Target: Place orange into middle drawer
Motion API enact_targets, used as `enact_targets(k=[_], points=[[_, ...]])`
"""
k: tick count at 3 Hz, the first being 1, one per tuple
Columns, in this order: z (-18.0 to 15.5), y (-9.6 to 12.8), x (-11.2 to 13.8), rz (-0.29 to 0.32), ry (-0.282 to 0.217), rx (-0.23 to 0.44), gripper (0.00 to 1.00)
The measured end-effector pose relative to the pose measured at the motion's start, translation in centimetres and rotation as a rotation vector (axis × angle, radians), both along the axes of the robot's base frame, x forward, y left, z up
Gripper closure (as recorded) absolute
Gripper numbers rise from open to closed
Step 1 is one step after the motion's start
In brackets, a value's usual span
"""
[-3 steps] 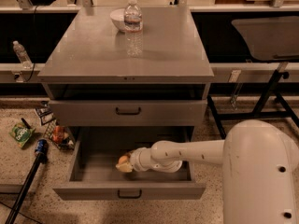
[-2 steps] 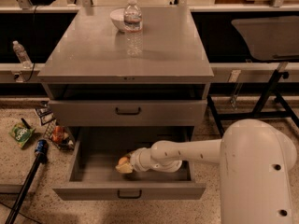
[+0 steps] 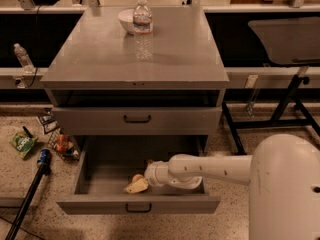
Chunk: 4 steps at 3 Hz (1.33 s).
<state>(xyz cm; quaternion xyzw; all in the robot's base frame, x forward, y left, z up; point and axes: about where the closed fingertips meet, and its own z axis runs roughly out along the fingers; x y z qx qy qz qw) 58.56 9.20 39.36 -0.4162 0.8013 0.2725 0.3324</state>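
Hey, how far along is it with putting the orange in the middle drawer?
Done: the middle drawer is open, and the gripper is down inside it near the front. In hand: the orange is right at the gripper, low in the drawer. Left: pulling the arm out.

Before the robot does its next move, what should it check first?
1. Middle drawer pulled open: ok.
2. Gripper down inside that drawer, near its front: ok.
3. Orange inside the drawer, right at the gripper: ok.
4. Orange resting on the drawer floor and not just held up: cannot tell.
5. Upper drawer shut, out of the arm's way: ok.
6. Water bottle and white bowl up on the cabinet top, far from the arm: ok.
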Motion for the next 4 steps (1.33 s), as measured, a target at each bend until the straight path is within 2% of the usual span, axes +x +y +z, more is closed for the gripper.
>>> enact_targets(k=[1,2,3,4], points=[[3.3,-2.6,-1.1,-0.087,-0.025,0.116,0.26],[6.5,-5.6,-2.8,-0.157,-0.045,0.184,0.49],[9.9,-10.8,-3.4,-0.185,-0.075,0.199,0.73],[10.1,-10.1,-5.1,-0.126,-0.04,0.225,0.7]])
